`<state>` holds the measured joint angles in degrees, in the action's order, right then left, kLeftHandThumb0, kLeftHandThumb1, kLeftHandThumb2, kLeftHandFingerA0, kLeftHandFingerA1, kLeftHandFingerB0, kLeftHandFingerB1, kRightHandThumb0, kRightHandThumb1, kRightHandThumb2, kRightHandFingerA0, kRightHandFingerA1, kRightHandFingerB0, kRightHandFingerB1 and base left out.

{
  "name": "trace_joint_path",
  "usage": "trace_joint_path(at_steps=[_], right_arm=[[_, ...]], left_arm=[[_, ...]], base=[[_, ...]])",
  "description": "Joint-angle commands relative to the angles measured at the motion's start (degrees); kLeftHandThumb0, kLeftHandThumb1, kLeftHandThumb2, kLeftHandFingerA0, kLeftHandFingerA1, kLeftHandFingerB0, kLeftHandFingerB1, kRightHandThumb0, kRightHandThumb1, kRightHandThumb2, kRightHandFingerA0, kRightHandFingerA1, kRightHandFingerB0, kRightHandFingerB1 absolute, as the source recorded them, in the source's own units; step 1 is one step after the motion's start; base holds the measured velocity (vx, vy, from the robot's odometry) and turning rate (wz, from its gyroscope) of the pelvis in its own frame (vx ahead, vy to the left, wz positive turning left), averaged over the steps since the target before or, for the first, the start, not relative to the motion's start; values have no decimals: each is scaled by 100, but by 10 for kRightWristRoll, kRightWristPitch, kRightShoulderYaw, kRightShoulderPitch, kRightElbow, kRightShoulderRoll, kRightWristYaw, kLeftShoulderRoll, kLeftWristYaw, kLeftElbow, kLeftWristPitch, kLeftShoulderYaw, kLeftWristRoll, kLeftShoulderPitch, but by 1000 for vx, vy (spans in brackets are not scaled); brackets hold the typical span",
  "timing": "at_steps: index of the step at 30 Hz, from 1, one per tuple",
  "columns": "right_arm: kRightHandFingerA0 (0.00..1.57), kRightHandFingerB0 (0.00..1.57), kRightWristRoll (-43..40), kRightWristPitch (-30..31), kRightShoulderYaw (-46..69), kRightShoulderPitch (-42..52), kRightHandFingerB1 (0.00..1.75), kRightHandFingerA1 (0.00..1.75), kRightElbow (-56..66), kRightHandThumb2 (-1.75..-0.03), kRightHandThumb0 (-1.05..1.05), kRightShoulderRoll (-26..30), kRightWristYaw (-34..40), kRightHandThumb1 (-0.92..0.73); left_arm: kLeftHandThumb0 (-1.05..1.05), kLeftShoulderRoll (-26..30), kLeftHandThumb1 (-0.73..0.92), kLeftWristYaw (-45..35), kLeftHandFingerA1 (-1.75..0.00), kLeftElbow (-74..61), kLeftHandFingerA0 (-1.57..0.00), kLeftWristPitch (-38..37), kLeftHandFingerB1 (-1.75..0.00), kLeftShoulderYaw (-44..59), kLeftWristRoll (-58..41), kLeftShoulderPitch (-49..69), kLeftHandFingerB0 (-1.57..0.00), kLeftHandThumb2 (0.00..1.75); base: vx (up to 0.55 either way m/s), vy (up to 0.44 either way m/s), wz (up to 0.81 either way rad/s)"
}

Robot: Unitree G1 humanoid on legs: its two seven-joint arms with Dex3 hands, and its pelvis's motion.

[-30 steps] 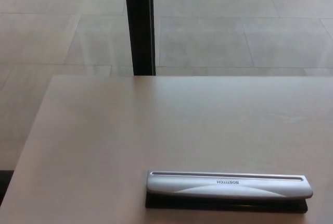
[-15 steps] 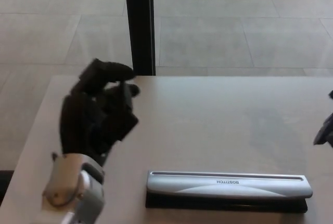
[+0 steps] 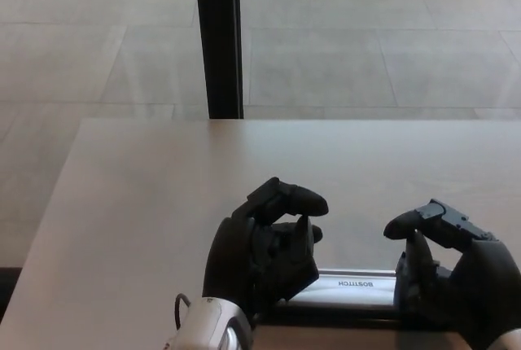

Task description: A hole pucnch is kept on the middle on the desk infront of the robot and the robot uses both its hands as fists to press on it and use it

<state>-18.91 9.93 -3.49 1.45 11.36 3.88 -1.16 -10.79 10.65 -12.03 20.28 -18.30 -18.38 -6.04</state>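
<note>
The hole punch (image 3: 350, 283) lies near the front edge of the bench (image 3: 146, 203), its silver lever mostly hidden under both hands, with only the middle strip showing between them. The left hand (image 3: 264, 252) sits over the punch's left end, fingers curled in toward a loose fist and gripping nothing; the right hand (image 3: 448, 273) sits over the right end, curled likewise and empty. Neither is bearing down on the lever. In my judgement, positioning is done and the press itself remains.
</note>
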Motion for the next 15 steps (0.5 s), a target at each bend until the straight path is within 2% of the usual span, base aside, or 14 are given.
trace_joint_path(at_steps=[1,5,9,13,15], right_arm=[[112,76,29,-19,-2,5,149,175,-31,-97,-44,-14,-6,-68],[111,77,35,-30,0,-3,149,175,-48,-96,-42,-19,-16,-67],[112,76,47,-41,2,-22,153,175,-70,-97,-45,-21,-16,-67],[109,78,61,-69,9,-34,152,175,-111,-98,-44,-31,-6,-66],[111,77,68,-91,14,-36,157,175,-143,-100,-45,-40,3,-65]], left_arm=[[-29,-62,83,43,-175,39,-87,-9,-175,-13,27,30,-47,97],[-31,-72,83,55,-175,65,-87,-21,-174,-19,32,32,-48,96],[-31,-88,86,66,-175,100,-87,-50,-175,-14,31,33,-45,88],[-34,-119,85,87,-175,155,-88,-114,-175,-12,30,60,-49,88],[-36,-134,86,102,-175,188,-88,-154,-175,-16,37,72,-48,88]], base=[[0,0,0],[0,0,0],[0,0,0],[0,0,0],[0,0,0]])
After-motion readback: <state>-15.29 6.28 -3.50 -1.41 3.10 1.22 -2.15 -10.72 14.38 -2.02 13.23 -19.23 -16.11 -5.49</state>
